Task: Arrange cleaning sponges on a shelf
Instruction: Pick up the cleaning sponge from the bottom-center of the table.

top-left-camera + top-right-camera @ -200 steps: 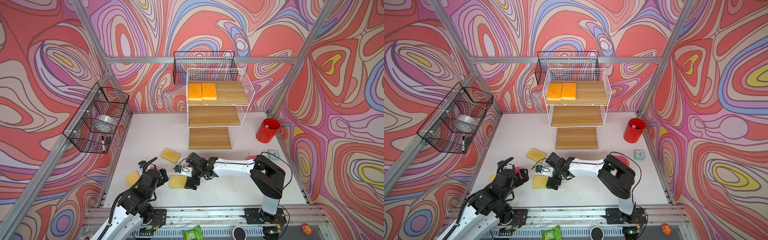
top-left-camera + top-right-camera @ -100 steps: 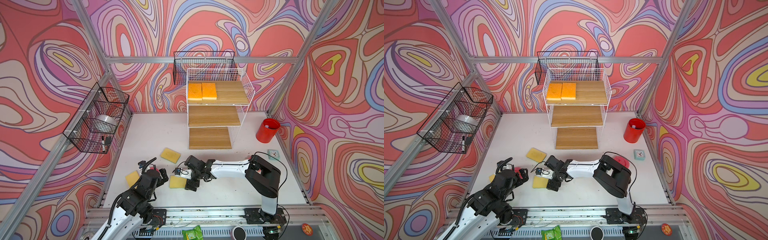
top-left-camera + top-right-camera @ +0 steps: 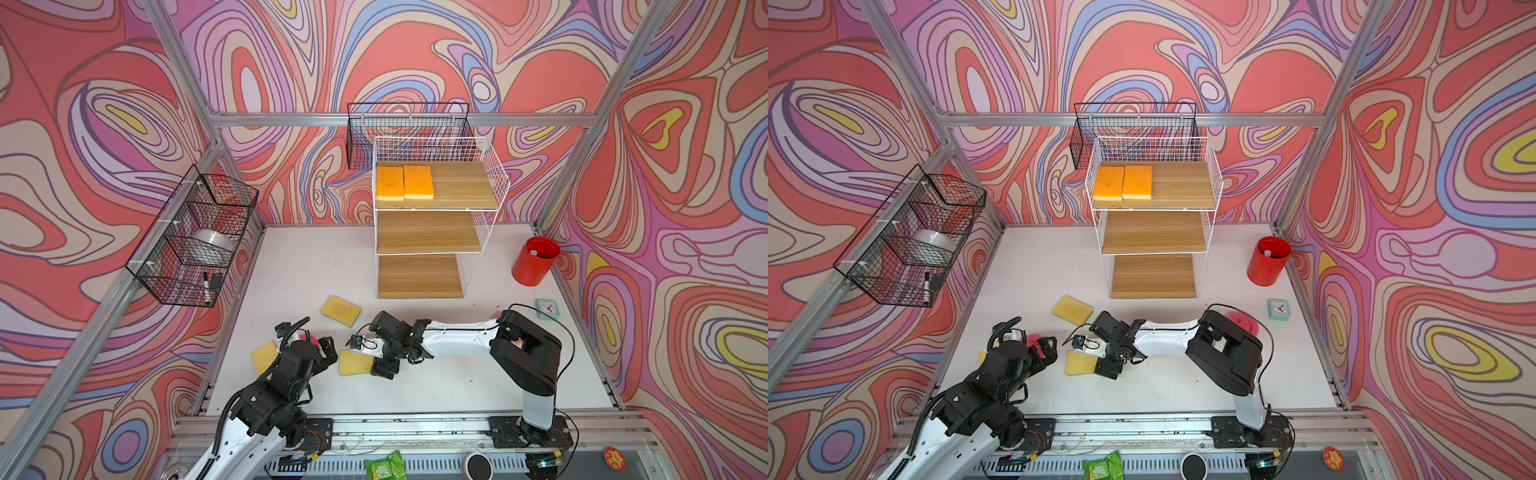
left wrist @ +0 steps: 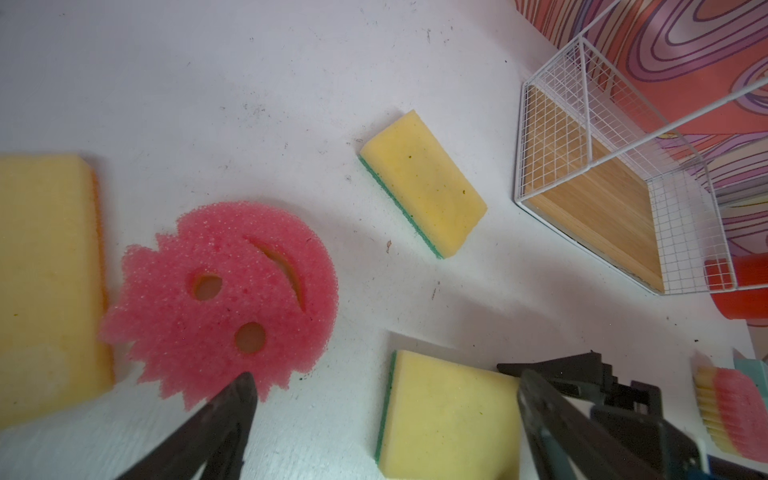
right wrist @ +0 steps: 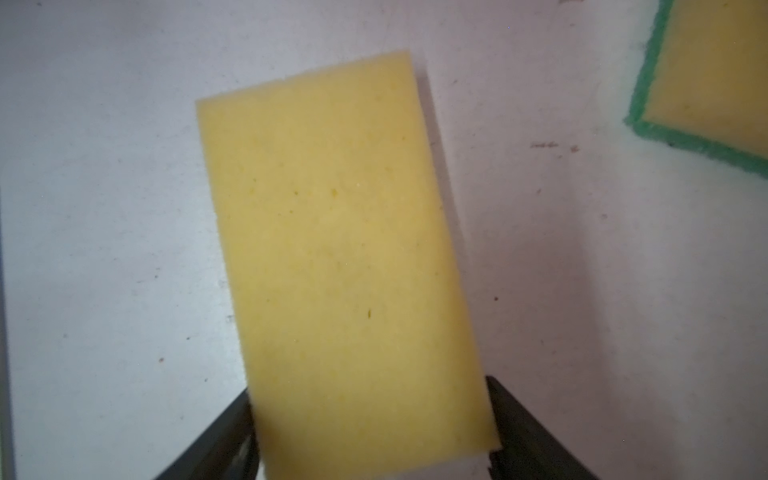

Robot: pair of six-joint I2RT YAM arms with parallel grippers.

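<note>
Two black fingers (image 5: 220, 440) of the right pincer (image 5: 368, 390) flank the yellow sponge (image 5: 332, 228) lying on the table (image 5: 104, 187), touching both its long edges; whether they squeeze it I cannot tell. The left pincer (image 4: 386, 376) stands spread, one finger over the edge of the pink sponge (image 4: 224, 291).

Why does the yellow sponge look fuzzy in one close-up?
In the right wrist view the yellow sponge sits close to the lens and looks soft and dim; in the left wrist view the pink smiley sponge is fairly crisp, but the frame's edges smear; both top views are sharp and evenly lit.
</note>
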